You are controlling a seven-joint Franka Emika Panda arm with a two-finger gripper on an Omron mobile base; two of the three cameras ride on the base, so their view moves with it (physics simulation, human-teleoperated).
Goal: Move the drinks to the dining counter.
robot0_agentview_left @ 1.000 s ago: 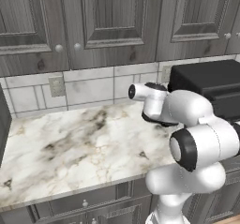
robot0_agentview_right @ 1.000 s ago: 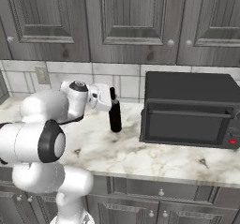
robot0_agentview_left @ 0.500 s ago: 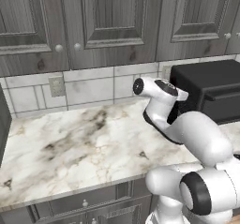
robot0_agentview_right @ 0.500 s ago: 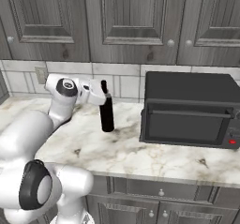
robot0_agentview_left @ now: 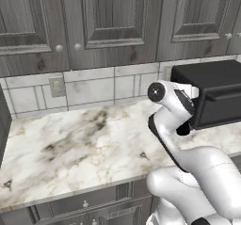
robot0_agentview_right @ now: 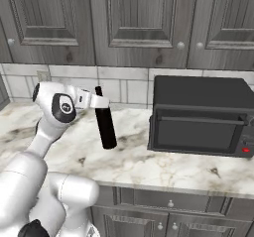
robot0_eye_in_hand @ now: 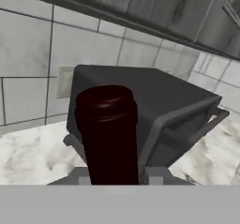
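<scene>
One wine bottle (robot0_agentview_right: 105, 124), black, is clamped at its neck by the gripper (robot0_agentview_right: 97, 102); you see it tilted and clear of the marble counter (robot0_agentview_right: 163, 166), left of the toaster oven (robot0_agentview_right: 201, 116). Since half a second ago it has swung further left and leaned. Its base fills your hand view (robot0_eye_in_hand: 108, 134), hiding the fingers. No label reads.

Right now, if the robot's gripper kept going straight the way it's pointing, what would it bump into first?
Probably the black oven. The gripper already holds the dark bottle, and in the hand view the oven sits straight beyond it, before the tiled wall. How far off it is, I can't tell.
</scene>
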